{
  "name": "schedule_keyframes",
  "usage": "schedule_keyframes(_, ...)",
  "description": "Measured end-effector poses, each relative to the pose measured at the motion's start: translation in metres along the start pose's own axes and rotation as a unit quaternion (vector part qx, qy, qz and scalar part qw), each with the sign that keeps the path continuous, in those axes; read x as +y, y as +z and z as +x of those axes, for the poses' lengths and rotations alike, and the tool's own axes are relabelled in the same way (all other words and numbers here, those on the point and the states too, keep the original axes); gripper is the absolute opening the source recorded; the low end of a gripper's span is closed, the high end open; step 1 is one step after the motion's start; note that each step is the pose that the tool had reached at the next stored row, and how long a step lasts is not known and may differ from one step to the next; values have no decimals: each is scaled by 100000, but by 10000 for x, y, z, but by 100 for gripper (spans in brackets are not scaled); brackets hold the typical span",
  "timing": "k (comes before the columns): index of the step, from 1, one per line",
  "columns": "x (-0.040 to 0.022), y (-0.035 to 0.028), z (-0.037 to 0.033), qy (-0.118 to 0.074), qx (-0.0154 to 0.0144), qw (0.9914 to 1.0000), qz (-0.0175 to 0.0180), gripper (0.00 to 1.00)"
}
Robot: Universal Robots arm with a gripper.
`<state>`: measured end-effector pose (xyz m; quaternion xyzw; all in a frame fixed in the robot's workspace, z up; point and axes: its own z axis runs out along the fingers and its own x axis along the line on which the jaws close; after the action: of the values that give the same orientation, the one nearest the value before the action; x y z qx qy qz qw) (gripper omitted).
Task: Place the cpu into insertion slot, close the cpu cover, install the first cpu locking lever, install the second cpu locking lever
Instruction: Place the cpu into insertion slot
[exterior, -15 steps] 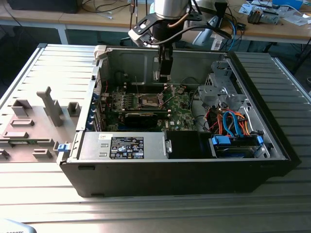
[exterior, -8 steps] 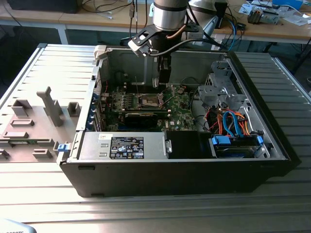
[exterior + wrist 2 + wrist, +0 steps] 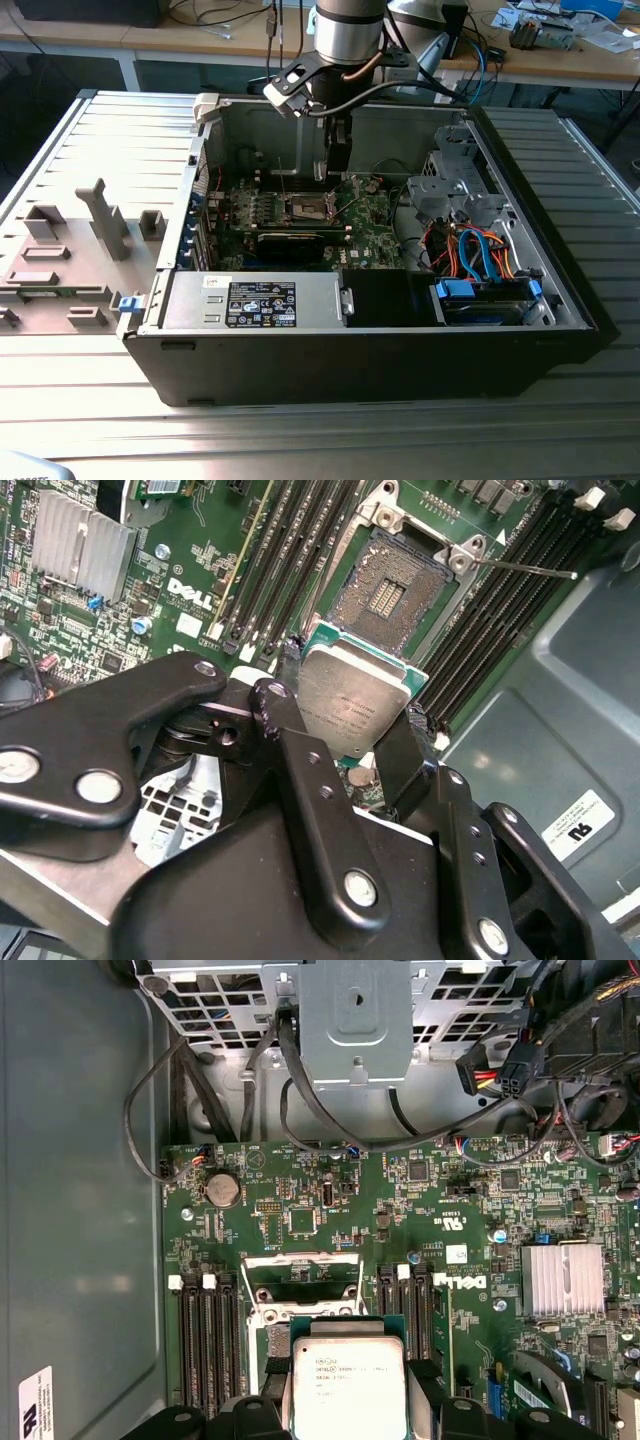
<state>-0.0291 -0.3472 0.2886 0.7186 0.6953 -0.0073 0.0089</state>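
The tool (image 3: pixel 340 718) is closed on the cpu (image 3: pixel 352 705). Its two black fingers (image 3: pixel 268 702) press on opposite edges of the chip. The cpu is square, so it has no long axis. Its flat, dull silver metal top faces the second wrist camera, and a thin green rim shows along the edge that points toward the slot (image 3: pixel 385 592). The chip hangs above the board (image 3: pixel 150 610), just short of the slot and not seated in it.

The slot lies open: a dark, grainy square field inside a shiny metal rim, with silver corner brackets on its far side. A thin wire lever (image 3: pixel 530 570) sticks out past one corner. Long black memory slots (image 3: pixel 290 550) run along both sides of the slot, parallel to it and close by. A ribbed aluminium heatsink (image 3: pixel 80 545) sits further off on the green board. In the first wrist view, a round coin battery (image 3: pixel 222 1189) lies near the board's edge, with black cables (image 3: pixel 300 1080) looping beyond it.

In the exterior view the tool (image 3: pixel 340 150) reaches straight down into the open black case (image 3: pixel 360 350), above the slot (image 3: pixel 308 208). The case lies on its side on a ribbed metal desk (image 3: pixel 300 435).
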Motion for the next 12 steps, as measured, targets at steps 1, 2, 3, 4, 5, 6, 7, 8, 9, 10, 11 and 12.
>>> schedule_keyframes(1,0,1,0,-10,2,100000,-3,54)
schedule_keyframes(2,0,6,0,-48,-2,100000,-1,54)
schedule_keyframes(3,0,10,0,-53,1,100000,-4,54)
schedule_keyframes(4,0,11,0,-53,-1,100000,-1,54)
schedule_keyframes(5,0,12,0,-53,0,100000,-1,54)
schedule_keyframes(6,0,14,0,-52,0,100000,-1,54)
schedule_keyframes(7,0,16,0,-53,-2,100000,0,54)
schedule_keyframes(8,0,35,1,-53,-2,100000,-2,54)
schedule_keyframes(9,0,52,1,-52,1,100000,0,54)
schedule_keyframes(10,0,54,1,-52,3,100000,-1,54)
schedule_keyframes(11,0,55,1,-52,2,100000,-4,54)
schedule_keyframes(12,0,57,1,-53,2,100000,0,54)
